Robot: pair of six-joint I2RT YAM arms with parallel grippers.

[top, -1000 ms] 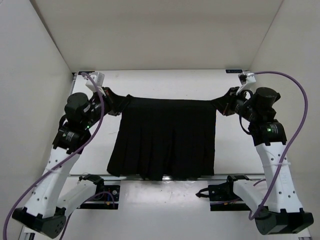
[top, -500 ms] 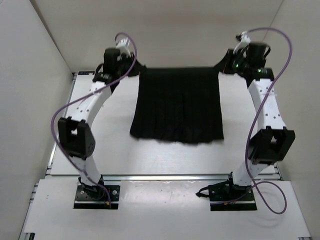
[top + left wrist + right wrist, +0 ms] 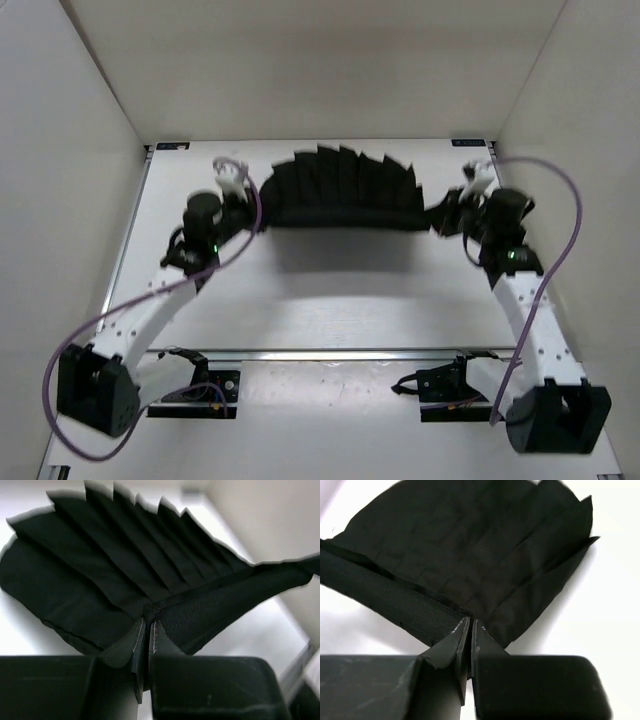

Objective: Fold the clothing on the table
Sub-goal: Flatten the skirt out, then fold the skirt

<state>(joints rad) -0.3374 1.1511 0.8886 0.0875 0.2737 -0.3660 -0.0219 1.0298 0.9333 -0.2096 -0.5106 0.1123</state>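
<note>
garment of black pleated fabric [image 3: 340,188], earlier draped flat, now fans out; left gripper [image 3: 148,625] and right gripper [image 3: 470,625] clamp its waistband.

**Enclosed robotics test cell, laboratory type.**
Plain white panels [image 3: 60,200] box in a white table [image 3: 330,290] at 9, 12 and 3 o'clock. An aluminium rail [image 3: 330,352] runs along its 6 o'clock edge. Two black base plates [image 3: 190,388] sit bolted just beyond it, carrying white-and-black arms [image 3: 530,320] trailing purple cables [image 3: 576,210]. A green indicator light [image 3: 510,256] shows on each arm.
</note>
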